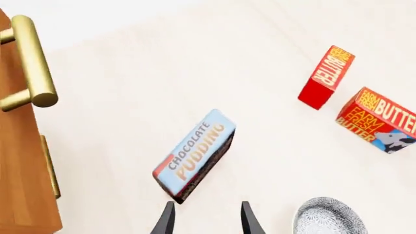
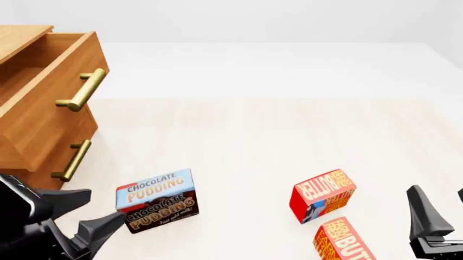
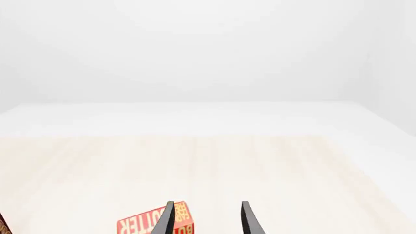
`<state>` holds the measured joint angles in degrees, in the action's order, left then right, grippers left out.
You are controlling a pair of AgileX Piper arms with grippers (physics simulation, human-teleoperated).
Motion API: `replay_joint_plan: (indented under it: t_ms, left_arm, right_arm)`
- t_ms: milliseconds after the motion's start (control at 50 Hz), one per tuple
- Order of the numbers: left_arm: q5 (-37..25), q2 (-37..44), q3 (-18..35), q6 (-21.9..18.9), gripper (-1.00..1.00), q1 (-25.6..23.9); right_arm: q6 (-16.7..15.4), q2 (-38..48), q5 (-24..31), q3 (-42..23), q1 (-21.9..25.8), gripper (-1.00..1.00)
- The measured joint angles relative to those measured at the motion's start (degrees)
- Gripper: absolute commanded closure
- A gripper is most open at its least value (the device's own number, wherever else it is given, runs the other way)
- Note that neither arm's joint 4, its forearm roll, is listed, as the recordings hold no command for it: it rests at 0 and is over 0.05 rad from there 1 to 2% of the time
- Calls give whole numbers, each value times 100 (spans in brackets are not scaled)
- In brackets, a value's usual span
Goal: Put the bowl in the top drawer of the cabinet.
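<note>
The bowl (image 1: 328, 218), white with a dark scale pattern, shows only in the left wrist view, on the table just beside my left gripper (image 1: 208, 220), which is open and holds nothing. The front view does not show the bowl. The orange-brown cabinet (image 2: 21, 146) stands at the far left, and its top drawer (image 2: 51, 108) is pulled out with its brass handle (image 2: 83, 89) toward the table. My left gripper (image 2: 94, 210) sits low beside the cabinet's base. My right gripper (image 2: 439, 205) is open at the front right, and its fingertips (image 3: 167, 217) have nothing between them.
A blue chocolate pudding box (image 2: 155, 200) lies just past my left gripper. Two red butter boxes (image 2: 322, 195) (image 2: 347, 241) lie at the front right, near my right gripper. The lower drawer's handle (image 2: 72, 160) sticks out beneath the open drawer.
</note>
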<state>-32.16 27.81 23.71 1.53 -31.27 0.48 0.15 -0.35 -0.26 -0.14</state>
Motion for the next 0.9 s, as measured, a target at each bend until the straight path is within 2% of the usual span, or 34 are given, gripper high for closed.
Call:
replay_joint_plan:
  t_ms: [160, 400, 900]
  left_arm:
    - [65, 307, 26, -155, -100, -402]
    - [394, 887, 43, -176, -100, -1020]
    - [1228, 1935, -139, 225, -100, -2124]
  right_arm:
    - [3, -1, -3, 0, -4, -100]
    - [19, -3, -9, 0, -13, -100]
    - [45, -5, -18, 0, -31, -100]
